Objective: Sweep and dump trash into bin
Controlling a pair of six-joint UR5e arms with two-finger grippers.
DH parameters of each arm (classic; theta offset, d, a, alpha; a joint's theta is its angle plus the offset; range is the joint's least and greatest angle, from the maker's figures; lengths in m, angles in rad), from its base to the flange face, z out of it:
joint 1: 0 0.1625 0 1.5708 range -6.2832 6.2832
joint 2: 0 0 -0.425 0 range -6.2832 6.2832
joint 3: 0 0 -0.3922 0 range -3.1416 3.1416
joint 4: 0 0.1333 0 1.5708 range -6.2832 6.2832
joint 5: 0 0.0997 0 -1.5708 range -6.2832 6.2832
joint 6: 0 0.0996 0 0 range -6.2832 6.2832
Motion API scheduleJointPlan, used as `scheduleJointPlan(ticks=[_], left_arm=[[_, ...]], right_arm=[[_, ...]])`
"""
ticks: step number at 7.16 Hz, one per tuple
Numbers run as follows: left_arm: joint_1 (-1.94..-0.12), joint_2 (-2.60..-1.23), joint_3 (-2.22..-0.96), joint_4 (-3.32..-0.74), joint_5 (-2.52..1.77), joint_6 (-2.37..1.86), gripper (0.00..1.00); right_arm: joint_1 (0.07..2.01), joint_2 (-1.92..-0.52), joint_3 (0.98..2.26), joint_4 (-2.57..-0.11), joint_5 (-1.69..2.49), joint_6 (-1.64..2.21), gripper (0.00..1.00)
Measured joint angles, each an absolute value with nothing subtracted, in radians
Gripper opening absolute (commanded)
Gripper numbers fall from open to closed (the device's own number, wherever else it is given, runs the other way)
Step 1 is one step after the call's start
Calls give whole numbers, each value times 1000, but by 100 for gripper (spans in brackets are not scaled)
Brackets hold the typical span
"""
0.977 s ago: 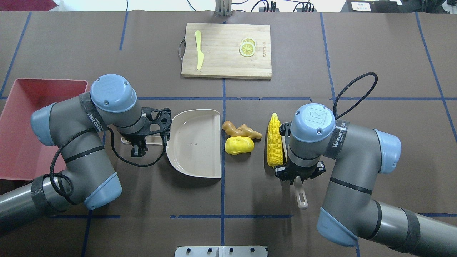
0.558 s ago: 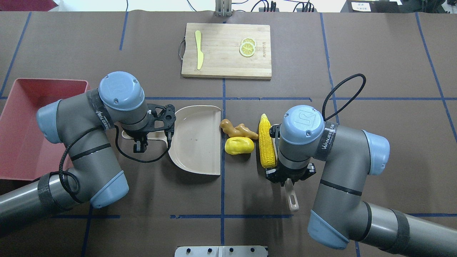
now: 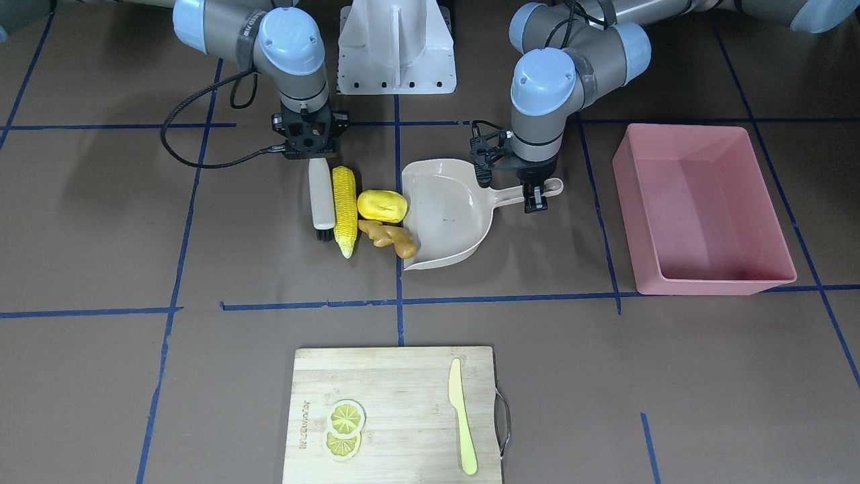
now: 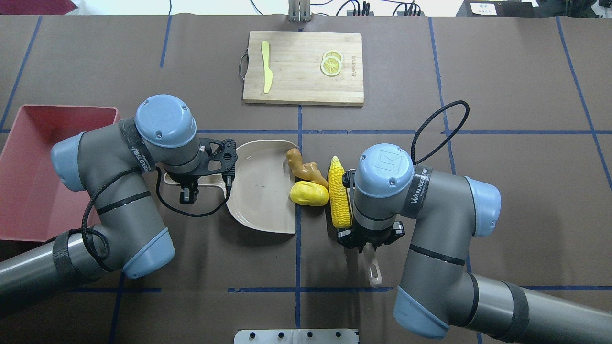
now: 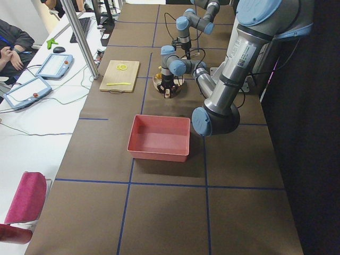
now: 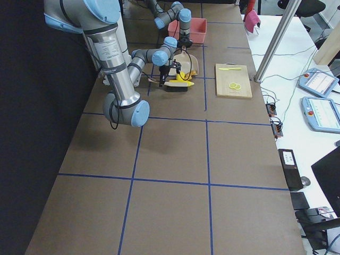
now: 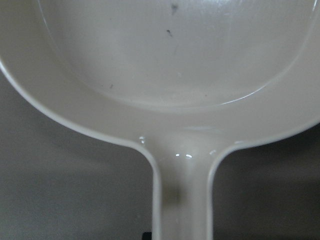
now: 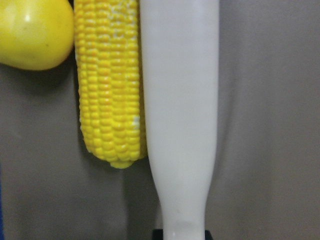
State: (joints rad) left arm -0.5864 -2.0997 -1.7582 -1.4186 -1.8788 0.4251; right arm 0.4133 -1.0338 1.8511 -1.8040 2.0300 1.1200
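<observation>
The yellow corn cob (image 4: pixel 338 193), the yellow potato lump (image 4: pixel 309 193) and the tan ginger root (image 4: pixel 301 167) lie bunched together at the open mouth of the beige dustpan (image 4: pixel 260 191). The potato and ginger touch the pan's edge. My left gripper (image 4: pixel 189 184) is shut on the dustpan's handle (image 7: pixel 182 200). My right gripper (image 4: pixel 366 239) is shut on a beige brush (image 3: pixel 322 195), whose side presses along the corn (image 8: pixel 110 90). The pink bin (image 4: pixel 67 111) stands at the far left, with nothing showing inside it in the front view (image 3: pixel 712 279).
A wooden cutting board (image 4: pixel 303 67) at the back centre carries a yellow-green knife (image 4: pixel 267 71) and lemon slices (image 4: pixel 332 63). The brush's handle end (image 4: pixel 374 272) sticks out toward the front edge. The robot's base plate (image 4: pixel 296 336) is at the near edge.
My right arm has moved left with the brush, pushing the corn against the potato and ginger and all three up to the dustpan's mouth. The dustpan shifted slightly right and back.
</observation>
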Motion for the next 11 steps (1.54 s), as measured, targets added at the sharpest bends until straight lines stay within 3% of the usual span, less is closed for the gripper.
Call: scheduleJointPlan(ticks=[3,7,9,11], left_arm=[[-562,-2102,-1754,-1419,-1852,421,4],[-552,-2103,-1750,-1420,-1845,417,5],[-551,-2103,-1745,-1430,-1852,415,4],[-551,-2098,-1751,-1448,-1891,408,4]], right_arm=[[382,-941,1809,-1800,2028,1140,0],[372,-795,1615,-1655,2029,1184,0],[388,-795,1633,-1646,2033,1187,0],[423,-851,1745,-1665,2040,1187,0]])
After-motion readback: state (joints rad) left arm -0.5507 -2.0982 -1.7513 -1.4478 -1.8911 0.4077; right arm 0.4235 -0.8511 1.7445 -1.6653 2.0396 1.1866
